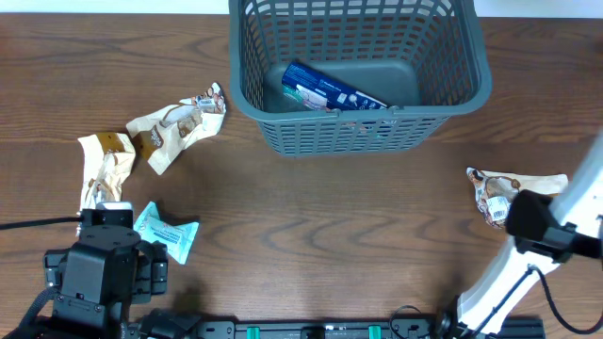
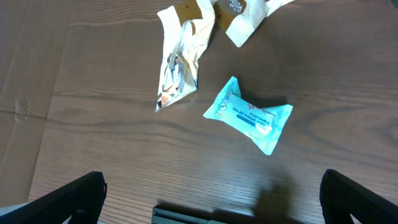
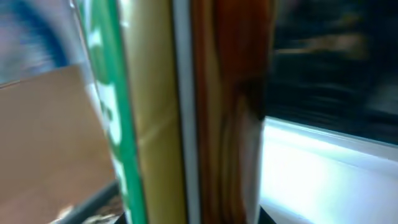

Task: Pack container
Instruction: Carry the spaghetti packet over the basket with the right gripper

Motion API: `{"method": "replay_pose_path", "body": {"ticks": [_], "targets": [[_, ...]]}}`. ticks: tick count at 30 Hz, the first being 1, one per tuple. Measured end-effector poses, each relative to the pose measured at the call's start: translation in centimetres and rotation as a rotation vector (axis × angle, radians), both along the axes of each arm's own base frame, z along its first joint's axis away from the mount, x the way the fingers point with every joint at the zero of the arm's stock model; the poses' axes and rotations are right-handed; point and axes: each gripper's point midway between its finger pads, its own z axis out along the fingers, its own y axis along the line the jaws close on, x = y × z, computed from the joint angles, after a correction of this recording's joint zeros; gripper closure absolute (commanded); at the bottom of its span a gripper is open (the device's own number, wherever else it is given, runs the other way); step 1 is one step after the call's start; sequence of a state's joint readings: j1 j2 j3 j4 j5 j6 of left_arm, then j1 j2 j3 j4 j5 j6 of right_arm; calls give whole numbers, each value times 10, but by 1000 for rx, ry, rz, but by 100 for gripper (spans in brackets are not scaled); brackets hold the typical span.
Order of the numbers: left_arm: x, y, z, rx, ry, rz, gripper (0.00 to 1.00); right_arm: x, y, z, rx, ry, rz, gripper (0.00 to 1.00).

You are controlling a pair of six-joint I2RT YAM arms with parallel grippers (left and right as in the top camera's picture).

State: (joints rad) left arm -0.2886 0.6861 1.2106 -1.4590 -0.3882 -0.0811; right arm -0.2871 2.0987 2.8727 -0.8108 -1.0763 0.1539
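In the overhead view, the container [image 1: 358,80] stands upright at the far middle of the brown worktop [image 1: 330,226], with a blue packet [image 1: 330,91] lying slantwise on its solid bottom. To its left two crumpled wrappers lie on the wood: a cream-and-brown packet [image 1: 174,127] nearer the basket, and a second cream packet [image 1: 105,165] beside it, their edges just about meeting. A teal tissue packet [image 1: 168,234] lies nearer us, just beside the black left arm [image 1: 89,273] at the near left corner. On the right, well apart from the container, a white-and-brown packet [image 1: 504,191] lies flat, and the dark right arm is high above its near edge. In the left wrist view, the left tool [image 2: 211,180] stands with its jaws spread fully wide and nothing between them. The teal tissue packet [image 2: 249,116] lies on the wood ahead of it, with the second cream packet [image 2: 180,68] further off to the left. In the right wrist view we see only blurred upright bands of green, gold and brown. The right tool is closed almost all the way, and it grips something.
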Motion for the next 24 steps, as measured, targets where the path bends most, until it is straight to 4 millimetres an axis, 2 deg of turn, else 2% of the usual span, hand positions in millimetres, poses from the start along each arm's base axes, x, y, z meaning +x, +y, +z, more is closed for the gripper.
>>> {"method": "replay_pose_path", "body": {"ticks": [1,3,6,8,18,21,24], "targets": [[0,0,0,0,0,0,1,-3,19,-4,-3,13,53,99],[0,0,0,0,0,0,1,-5,43,-16,-11,52,115,99],[0,0,0,0,0,0,1,-7,70,-42,-49,118,165,99],[0,0,0,0,1,-1,2,-5,81,-61,-95,156,165,99],[0,0,0,0,0,0,1,15,107,-142,-288,296,143,99],[0,0,0,0,0,0,1,23,113,-174,-336,369,131,99],[0,0,0,1,2,0,1,28,114,-214,-396,455,125,99]]}}
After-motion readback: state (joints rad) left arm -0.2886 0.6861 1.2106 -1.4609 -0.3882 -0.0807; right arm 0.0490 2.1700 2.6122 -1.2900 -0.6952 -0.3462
